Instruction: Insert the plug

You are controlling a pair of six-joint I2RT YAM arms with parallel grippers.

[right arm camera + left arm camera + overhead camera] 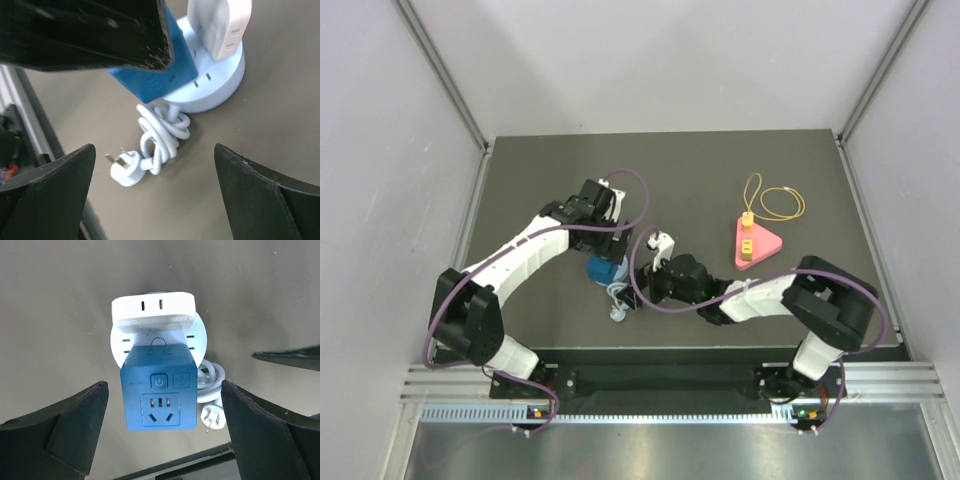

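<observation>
The left claw (163,385) is hanging spread wide around the blue plug block (159,390), with a gap on each side. The blue plug block is sitting in the round white socket (200,340), next to a white plug (152,310). The right claw (154,147) is spread wide too, holding nothing. A white cord (160,135) is lying curled on the dark surface (800,170), just beside the socket.

The left gripper (163,384) hangs with jaws spread wide, touching nothing. Between them a blue cube adapter (159,407) sits on a round white socket base (118,342), with a white adapter (153,310) at 12 o'clock and a coiled cord (212,377) and plug (214,417) at 4 o'clock
</observation>
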